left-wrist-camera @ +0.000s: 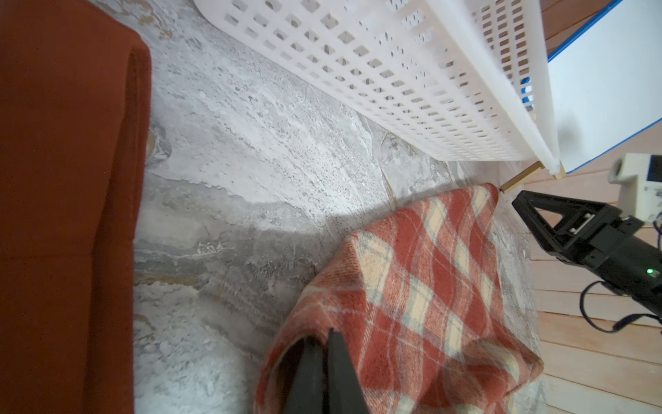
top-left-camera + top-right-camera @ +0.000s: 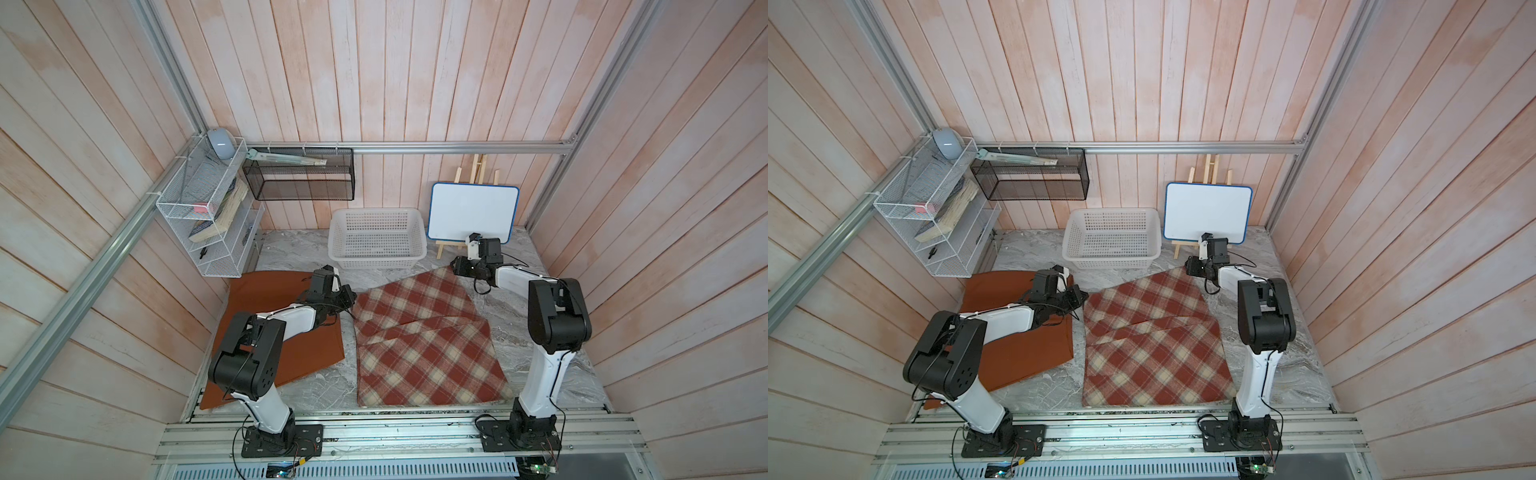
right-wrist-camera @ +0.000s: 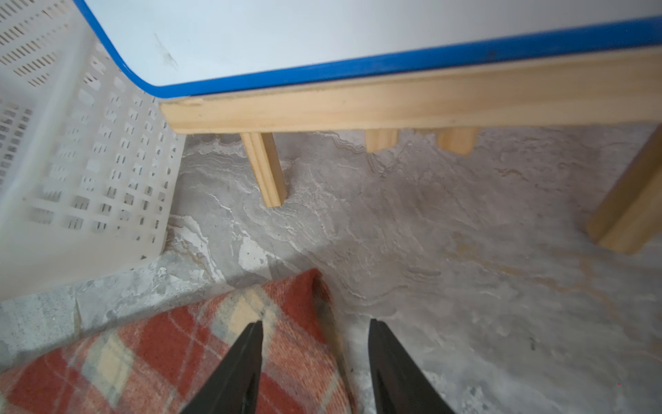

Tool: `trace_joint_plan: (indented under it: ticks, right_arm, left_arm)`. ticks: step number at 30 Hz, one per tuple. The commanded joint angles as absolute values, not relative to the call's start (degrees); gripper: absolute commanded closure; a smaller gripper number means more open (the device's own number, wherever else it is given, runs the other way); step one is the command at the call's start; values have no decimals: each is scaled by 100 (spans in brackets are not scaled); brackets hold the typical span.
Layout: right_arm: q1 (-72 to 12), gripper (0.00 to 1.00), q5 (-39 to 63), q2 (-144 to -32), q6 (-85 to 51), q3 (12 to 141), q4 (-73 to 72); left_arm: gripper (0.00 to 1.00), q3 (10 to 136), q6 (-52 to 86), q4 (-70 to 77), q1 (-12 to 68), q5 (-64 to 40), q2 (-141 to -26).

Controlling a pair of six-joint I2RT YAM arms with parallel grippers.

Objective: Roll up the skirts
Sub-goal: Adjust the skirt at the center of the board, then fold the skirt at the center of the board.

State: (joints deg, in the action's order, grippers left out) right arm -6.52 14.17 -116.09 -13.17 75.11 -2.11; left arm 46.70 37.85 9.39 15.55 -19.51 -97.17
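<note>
Plaid skirt (image 2: pixel 424 332) lies spread across the middle of both top views; long axis runs from the lower frame edge up toward the white basket (image 2: pixel 376 237), narrow end uppermost; a fold line crosses it midway. Rust-orange skirt (image 2: pixel 309 353) lies beside it at lower left, partly under your left arm, unrolled. Left gripper (image 1: pixel 324 340) is pressed together at the narrow end's left corner; the left wrist view shows cloth tented up around the fingers, so read it as a pinch. Right gripper (image 3: pixel 315 326) sits at the opposite, upper-right corner, jaws spread, holding nothing; one finger (image 3: pixel 247 344) is over plaid, the other over bare marble tabletop (image 3: pixel 465 269), so the skirt's edge passes between them. Judgement: that corner is not yet taken; your right arm is the nearer one; in the top views the cloth lies toward frame left of the pincer, so descend and close there before rolling toward the lower edge. Risk: woolly edge slips out; roll starts skewed.
</note>
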Motion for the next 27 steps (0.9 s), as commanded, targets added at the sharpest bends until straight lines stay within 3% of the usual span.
trace_joint_plan:
  ticks: [1, 7, 19, 27]
  right_arm:
    - [-676, 48, 1541, -11870, -1158, 7893, -217]
    - [-691, 50, 1748, -12279, -1035, 8396, 144]
    - [-825, 52, 1529, -12262, -1065, 8179, 283]
    - [-816, 70, 1691, -12158, -1230, 7977, 189]
  left_arm:
    - [100, 4764, 3621, 849, 1582, -2085, -9659]
    - [100, 4818, 3595, 821, 1582, -2106, -9640]
    - [100, 4842, 3612, 848, 1582, -2163, -9685]
    - [100, 4817, 3601, 870, 1582, -2162, -9659]
